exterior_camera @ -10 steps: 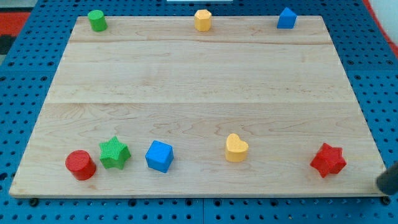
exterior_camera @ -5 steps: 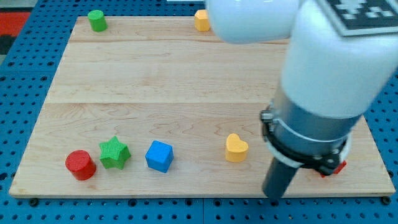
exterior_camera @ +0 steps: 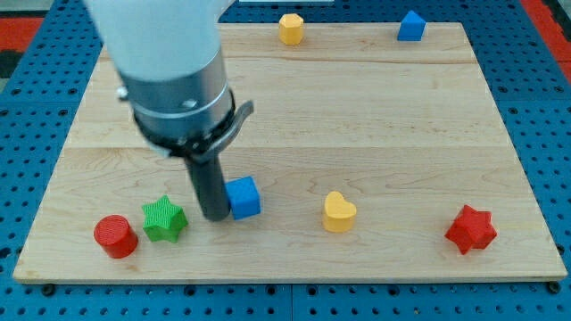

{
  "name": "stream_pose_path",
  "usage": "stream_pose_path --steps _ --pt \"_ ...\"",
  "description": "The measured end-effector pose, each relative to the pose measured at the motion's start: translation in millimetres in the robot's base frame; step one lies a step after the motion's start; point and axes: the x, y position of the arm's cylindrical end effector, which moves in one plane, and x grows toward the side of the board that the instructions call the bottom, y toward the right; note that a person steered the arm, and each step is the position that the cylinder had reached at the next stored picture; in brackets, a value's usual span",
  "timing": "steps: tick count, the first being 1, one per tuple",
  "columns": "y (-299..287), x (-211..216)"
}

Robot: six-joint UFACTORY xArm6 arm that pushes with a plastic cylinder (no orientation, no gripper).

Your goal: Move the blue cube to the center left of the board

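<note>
The blue cube (exterior_camera: 243, 197) sits low on the wooden board (exterior_camera: 294, 116), left of the middle. My tip (exterior_camera: 214, 215) is down on the board right against the cube's left side, between it and the green star (exterior_camera: 164, 219). The arm's white and grey body (exterior_camera: 169, 62) hangs over the board's upper left and hides the green cylinder seen there earlier.
A red cylinder (exterior_camera: 116, 236) lies at the lower left beside the green star. A yellow heart (exterior_camera: 338, 212) is lower middle, a red star (exterior_camera: 470, 229) lower right. A yellow hexagonal block (exterior_camera: 290, 28) and another blue block (exterior_camera: 410, 26) stand at the top edge.
The arm swept from the lower right across to the left. The blue cube has shifted up and slightly right from its earlier spot, and my tip now touches its left side.
</note>
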Motion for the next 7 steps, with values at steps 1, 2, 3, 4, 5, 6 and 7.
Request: stream_pose_path --steps 1,2,3,4,5,6,7 --pt "9 -6" --pt "-3 28" --pt "35 0" --pt "59 -35" --pt "61 -52" --pt "86 -75" --pt "139 -105"
